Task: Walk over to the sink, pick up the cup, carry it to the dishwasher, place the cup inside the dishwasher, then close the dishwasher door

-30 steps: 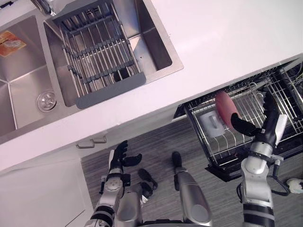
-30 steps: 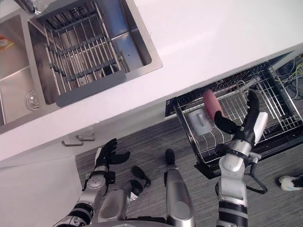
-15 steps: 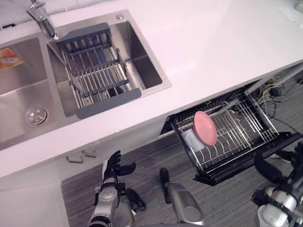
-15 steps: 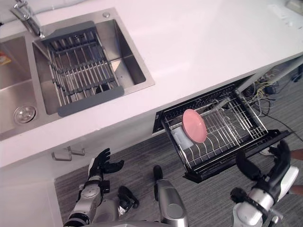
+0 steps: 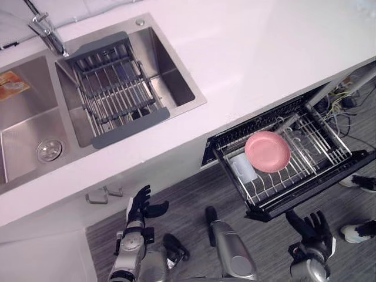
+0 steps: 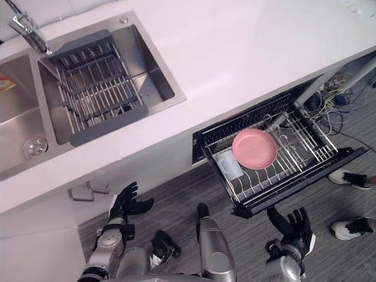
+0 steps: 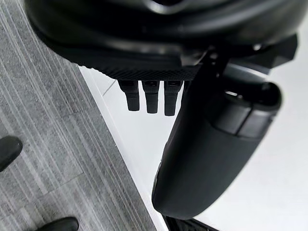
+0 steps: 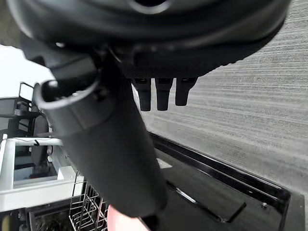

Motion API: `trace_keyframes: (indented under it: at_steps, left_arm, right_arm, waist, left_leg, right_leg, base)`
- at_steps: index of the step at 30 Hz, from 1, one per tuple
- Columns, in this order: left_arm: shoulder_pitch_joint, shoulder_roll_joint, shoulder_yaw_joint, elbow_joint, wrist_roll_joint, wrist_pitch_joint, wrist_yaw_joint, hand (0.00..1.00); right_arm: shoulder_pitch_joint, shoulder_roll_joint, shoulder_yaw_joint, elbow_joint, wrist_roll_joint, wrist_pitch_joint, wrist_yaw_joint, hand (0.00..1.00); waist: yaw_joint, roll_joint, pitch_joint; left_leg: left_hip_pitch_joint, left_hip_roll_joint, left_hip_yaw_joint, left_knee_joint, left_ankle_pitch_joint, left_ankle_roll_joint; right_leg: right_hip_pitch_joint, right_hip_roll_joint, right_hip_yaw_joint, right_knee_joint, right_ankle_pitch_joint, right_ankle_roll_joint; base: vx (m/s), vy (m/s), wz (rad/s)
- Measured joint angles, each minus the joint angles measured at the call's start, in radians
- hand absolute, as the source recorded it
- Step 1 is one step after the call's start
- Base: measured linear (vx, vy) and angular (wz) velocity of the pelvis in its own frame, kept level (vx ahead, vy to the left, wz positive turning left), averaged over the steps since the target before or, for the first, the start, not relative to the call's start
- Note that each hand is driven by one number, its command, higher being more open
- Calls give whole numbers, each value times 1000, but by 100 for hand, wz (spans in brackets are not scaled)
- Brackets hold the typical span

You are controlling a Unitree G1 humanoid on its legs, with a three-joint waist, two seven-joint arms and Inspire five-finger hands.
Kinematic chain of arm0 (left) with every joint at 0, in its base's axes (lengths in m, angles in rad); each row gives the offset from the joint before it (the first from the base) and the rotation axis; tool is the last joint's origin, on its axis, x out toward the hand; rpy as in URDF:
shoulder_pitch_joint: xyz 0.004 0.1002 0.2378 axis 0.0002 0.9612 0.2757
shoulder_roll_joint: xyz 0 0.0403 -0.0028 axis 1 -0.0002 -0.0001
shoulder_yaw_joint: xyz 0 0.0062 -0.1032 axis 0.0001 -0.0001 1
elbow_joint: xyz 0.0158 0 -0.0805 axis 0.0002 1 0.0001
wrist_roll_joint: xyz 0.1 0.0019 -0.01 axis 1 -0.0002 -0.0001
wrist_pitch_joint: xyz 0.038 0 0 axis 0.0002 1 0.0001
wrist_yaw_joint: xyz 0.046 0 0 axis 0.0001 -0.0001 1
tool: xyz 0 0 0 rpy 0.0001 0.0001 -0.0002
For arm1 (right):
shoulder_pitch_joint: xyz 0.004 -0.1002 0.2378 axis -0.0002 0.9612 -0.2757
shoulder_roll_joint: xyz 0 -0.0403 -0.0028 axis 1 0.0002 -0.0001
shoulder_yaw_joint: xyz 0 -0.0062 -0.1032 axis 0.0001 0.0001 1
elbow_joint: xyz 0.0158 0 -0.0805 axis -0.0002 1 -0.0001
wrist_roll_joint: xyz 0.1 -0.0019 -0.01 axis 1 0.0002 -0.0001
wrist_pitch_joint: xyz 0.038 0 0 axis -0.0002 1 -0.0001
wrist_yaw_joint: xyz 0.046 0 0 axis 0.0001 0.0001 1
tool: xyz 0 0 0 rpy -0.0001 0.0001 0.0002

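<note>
Placement looks done: the pink cup (image 5: 267,151) rests on the wires of the pulled-out dishwasher rack (image 5: 320,136), just beside a white container (image 5: 242,165), and neither hand touches it. Your right hand (image 5: 310,230) hangs low over the floor on the near side of the rack, well apart from the cup, fingers spread wide and empty. Your left hand (image 5: 141,207) sits off to the left by the cabinet front below the counter (image 5: 264,53), fingers straight and loose, holding nothing. The sink (image 5: 176,82), far left, has a grey drain rack (image 5: 117,88) across it. With the cup in the dishwasher, the fetch and the carry read as complete. What I judge is left for you is the last step. The rack stands out over the lowered dishwasher door (image 8: 211,190), so it likely needs pushing in before the door swings up shut. Mind a person's shoes (image 5: 355,231) on the floor at the right, near the door.
</note>
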Motion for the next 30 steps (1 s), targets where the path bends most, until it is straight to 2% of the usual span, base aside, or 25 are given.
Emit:
trace_keyframes:
  at_steps: [6,7,12,15,16,22,25,30]
  left_arm:
    - [-48,12,-3,0,-1,-6,-2,90]
    - [-57,18,-4,0,-1,-6,-3,90]
    - [-72,24,-7,-3,-1,-12,-3,90]
    - [-80,20,-11,-3,-1,-16,-4,90]
    - [-84,20,-11,-4,-2,-21,-4,90]
    - [-91,15,-26,-5,-3,-26,-2,90]
    - [-82,16,-35,17,-3,-26,-2,90]
    - [-34,53,-28,68,0,-24,-4,90]
  right_arm:
    - [-149,-78,66,1,33,-1,-7,90]
    - [-204,-95,93,1,32,-1,-17,90]
    - [-398,-163,176,1,33,-1,-59,90]
    - [-533,-237,265,51,24,24,-59,90]
    - [-552,-231,274,59,17,30,-87,90]
    - [-487,-261,308,60,-149,49,-59,90]
    - [-359,-269,310,49,-277,19,2,90]
    - [-193,-236,367,109,-452,-2,103,90]
  waist:
    - [34,28,37]
    - [49,37,45]
    - [73,60,69]
    - [87,69,73]
    - [95,71,74]
    - [79,71,74]
    - [76,64,63]
    - [62,31,-33]
  left_leg:
    - [-42,-41,-49,-51,35,9]
    - [-52,-43,-61,-59,48,17]
    - [-81,-54,-89,-86,80,20]
    - [-88,-54,-102,-100,97,18]
    - [-88,-54,-111,-108,107,14]
    - [-84,-53,-165,-131,135,7]
    - [-57,-54,-223,-171,158,-14]
    - [-40,-62,-301,-230,202,-15]
  right_leg:
    - [-24,-49,-64,-12,12,7]
    - [-26,-52,-74,-18,16,6]
    - [-47,-63,-102,-20,18,4]
    - [-52,-62,-118,-19,18,3]
    - [-51,-62,-128,-19,19,3]
    - [-14,-64,-178,-37,20,-3]
    - [56,-59,-237,-91,22,-17]
    - [126,-52,-319,-168,23,-18]
  base:
    - [-9,6,29]
    - [21,-28,28]
    - [33,-56,22]
    - [51,-70,13]
    - [48,-80,22]
    - [0,-77,24]
    - [-14,-94,45]
    - [53,-54,44]
